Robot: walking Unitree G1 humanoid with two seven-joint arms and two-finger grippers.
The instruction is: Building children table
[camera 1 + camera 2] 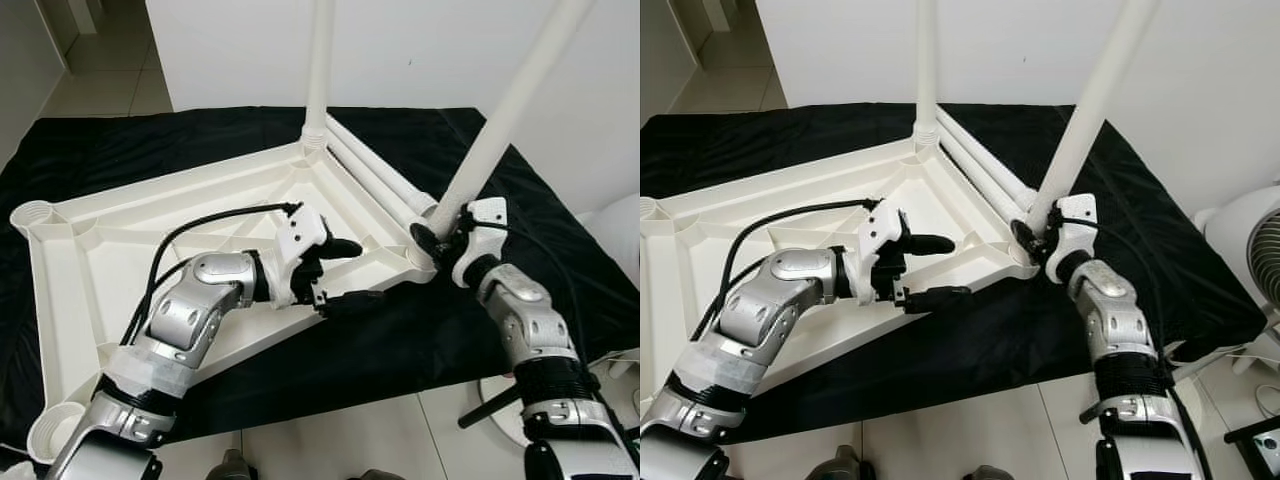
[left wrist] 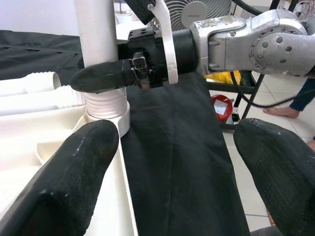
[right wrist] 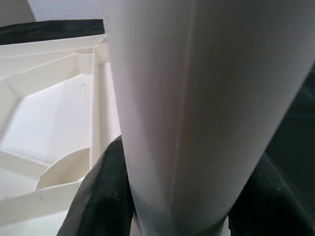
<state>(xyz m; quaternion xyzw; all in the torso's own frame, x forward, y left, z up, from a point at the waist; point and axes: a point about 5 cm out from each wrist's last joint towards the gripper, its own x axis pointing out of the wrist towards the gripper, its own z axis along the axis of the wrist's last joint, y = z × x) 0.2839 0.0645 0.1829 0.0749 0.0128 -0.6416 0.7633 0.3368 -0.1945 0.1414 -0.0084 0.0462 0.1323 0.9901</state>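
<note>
Right wrist view: leg (image 3: pixel 197 108) hiding right pincer (image 3: pixel 177 216).

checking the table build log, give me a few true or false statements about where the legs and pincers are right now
1. The right pincer is shut on the tilted leg near its base. True.
2. The left pincer is clamped on a leg. False: it is open, over the tabletop's near edge, holding nothing.
3. A leg stands in the far corner socket. True.
4. All four corner sockets hold legs. False: the near-left corner socket is empty.
5. Two spare legs lie on the black cloth beside the tabletop. True.
</note>
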